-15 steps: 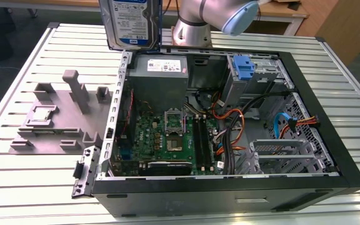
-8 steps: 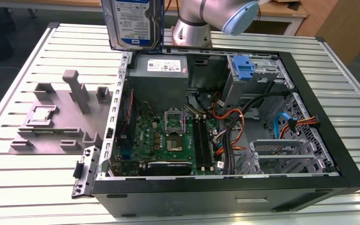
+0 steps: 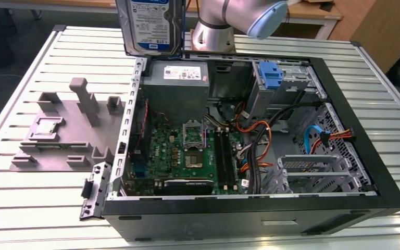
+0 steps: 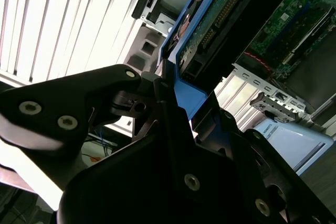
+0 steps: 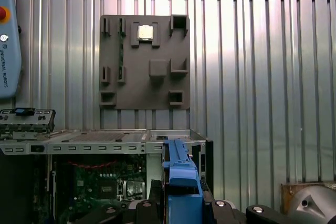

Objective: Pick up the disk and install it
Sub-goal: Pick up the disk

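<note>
Where the disk [image 3: 151,23] hangs over the far edge of the open computer case [image 3: 366,172], it stands on end in the exterior view: long axis close to vertical, printed label face turned toward that camera, lower short edge showing above the corner of the case that holds the grey power supply [image 3: 179,78]. The gripper [image 4: 164,90] is closed upon the disk's blue side rail [image 5: 181,177], with black fingers [image 4: 105,93] pressing from either side in both wrist views; the second wrist view presents the disk's green circuit-board underside. Inside the case lie the motherboard [image 3: 186,151] and, toward the exterior view's right, a bare blue bracket [image 3: 271,75] in the drive bay. A grey fixture plate [image 3: 61,130] rests on the slatted metal table [image 3: 19,198] at the exterior view's left, well apart from the disk
</note>
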Motion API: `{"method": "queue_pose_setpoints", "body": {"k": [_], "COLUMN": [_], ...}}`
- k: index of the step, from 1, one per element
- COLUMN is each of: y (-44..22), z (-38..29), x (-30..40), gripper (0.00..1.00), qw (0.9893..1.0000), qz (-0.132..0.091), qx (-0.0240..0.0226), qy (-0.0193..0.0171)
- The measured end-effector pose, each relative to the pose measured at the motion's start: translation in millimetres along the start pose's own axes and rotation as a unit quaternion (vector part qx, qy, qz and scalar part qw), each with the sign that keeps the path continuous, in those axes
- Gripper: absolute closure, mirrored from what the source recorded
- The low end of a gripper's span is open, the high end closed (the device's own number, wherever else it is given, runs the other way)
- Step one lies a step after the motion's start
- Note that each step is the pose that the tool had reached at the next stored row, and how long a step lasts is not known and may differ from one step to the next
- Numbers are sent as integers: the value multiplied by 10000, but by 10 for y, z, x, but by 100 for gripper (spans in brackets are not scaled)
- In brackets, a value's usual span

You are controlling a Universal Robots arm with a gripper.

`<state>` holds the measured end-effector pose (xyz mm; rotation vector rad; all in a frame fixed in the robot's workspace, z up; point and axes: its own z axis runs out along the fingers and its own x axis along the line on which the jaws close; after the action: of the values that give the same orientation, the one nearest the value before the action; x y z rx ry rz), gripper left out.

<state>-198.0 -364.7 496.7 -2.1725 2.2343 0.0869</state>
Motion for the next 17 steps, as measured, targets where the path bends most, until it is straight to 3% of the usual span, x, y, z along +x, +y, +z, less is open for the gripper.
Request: {"method": "queue_pose_setpoints", "body": {"k": [17], "y": [-108], "z": [-2], "x": [-1], "gripper": [64], "qw": [10000], "qz": [0], "qx": [0], "qy": [0]}}
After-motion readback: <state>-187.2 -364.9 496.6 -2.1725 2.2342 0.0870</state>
